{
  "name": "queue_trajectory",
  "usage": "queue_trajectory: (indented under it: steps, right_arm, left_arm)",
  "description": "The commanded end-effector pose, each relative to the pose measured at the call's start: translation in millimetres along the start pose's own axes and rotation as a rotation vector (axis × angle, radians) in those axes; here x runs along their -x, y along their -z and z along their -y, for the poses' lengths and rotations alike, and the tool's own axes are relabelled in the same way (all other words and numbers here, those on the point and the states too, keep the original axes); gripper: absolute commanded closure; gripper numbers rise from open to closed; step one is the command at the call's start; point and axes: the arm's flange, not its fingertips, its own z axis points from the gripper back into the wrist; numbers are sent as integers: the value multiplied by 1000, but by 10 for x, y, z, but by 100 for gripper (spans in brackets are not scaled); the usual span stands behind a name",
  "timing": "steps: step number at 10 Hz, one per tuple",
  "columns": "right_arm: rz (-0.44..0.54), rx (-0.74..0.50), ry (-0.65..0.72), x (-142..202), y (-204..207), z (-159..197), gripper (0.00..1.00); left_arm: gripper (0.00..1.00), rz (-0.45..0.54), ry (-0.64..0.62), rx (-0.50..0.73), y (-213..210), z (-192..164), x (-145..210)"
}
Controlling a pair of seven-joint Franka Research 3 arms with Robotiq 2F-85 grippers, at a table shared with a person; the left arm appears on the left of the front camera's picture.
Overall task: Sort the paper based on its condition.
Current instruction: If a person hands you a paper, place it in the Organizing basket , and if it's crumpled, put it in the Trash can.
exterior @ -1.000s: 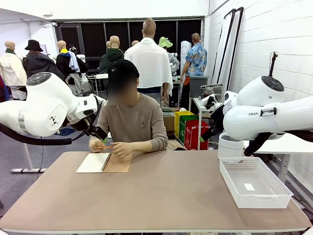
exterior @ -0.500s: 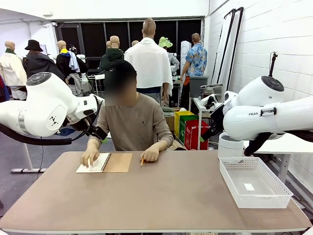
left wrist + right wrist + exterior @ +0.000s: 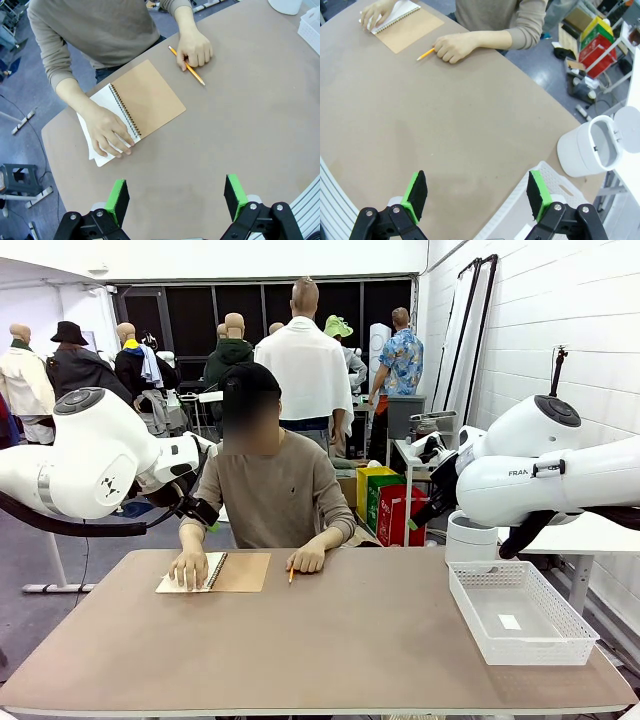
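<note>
Since a second ago, when both of the person's hands were bunched together over the notebook (image 3: 240, 572), they have parted in the front view. One hand (image 3: 189, 566) now lies flat on the white paper (image 3: 170, 586) at the far left of the table (image 3: 320, 640). The other hand (image 3: 306, 559) has drawn off to the right with the pencil (image 3: 291, 571), and the basket (image 3: 540, 652) waits at the near right. By my reading the writing is finished and a sheet may soon be freed, so sorting has not yet begun. From the left wrist, the left gripper (image 3: 176, 189) hangs high above the table, its green pads spread wide with nothing between them. The paper (image 3: 106, 97) is pinned under the flat palm, and I cannot tell whether it is loose or bound. From the right wrist, the right gripper (image 3: 476, 192) is likewise spread and empty, well apart from the paper (image 3: 402, 12) at the far side.
</note>
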Motion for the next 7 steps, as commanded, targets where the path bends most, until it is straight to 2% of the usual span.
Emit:
queue_trajectory:
  steps: [1, 7]
  right_arm:
    - [0, 0, 0, 1, 1, 2, 0]
    - [0, 0, 0, 1, 1, 2, 0]
  left_arm:
    - [0, 0, 1, 0, 0, -5, 4]
    - [0, 0, 1, 0, 0, -5, 4]
